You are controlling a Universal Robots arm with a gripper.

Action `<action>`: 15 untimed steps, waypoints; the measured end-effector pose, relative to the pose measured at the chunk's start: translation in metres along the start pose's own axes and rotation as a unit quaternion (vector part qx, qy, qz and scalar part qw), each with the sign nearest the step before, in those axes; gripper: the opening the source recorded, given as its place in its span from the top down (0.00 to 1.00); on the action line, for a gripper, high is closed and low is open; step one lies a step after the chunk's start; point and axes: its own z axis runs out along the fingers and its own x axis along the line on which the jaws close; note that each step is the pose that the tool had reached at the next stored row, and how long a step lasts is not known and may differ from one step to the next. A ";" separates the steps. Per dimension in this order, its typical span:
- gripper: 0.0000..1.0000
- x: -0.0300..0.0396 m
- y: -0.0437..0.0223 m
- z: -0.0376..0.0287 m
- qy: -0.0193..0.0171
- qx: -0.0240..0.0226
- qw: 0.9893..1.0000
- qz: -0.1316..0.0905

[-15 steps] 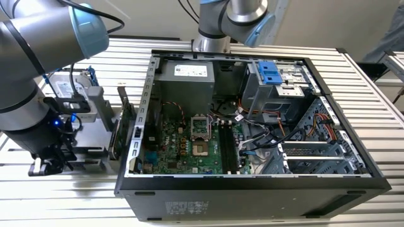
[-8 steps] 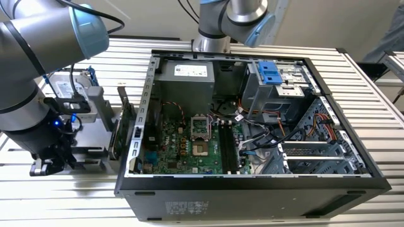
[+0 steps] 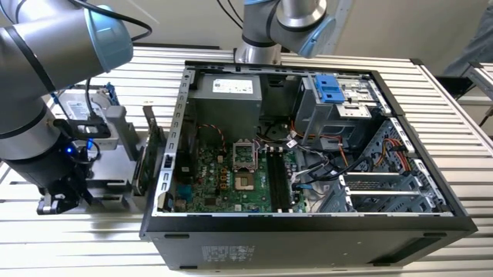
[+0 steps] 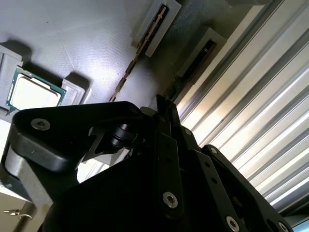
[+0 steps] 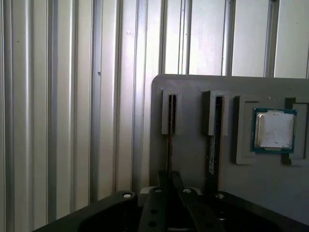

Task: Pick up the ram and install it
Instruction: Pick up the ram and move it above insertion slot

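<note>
Gripper: closest to my wrist cameras; its black body hangs low over the tray, lined up with the ram's thin edge.
Jaws: I can tell from my feeds that they are closed, pinching the stick.
Ram: stands on edge on the tray, far end tucked into a slotted post. I judge the post keeps it upright so the top edge is free for a grab from above.
Second stick: just beside the ram and parallel to it, in a post of its own.
Processor: lies flat in a tray pocket next to the sticks.
Table: ribbed metal, carrying the tray and the computer case; the gripper works on the exterior view's left of the case.
Case: on its side and open, so the board faces up.
Memory sockets: they look unfilled to me, so nothing is installed yet.
</note>
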 end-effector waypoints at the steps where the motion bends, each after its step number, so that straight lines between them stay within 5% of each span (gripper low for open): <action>1: 1.00 0.0000 0.0000 0.0000 0.000 0.000 1.000 0.000; 15: 1.00 0.0000 0.0000 0.0007 0.000 0.000 1.000 0.000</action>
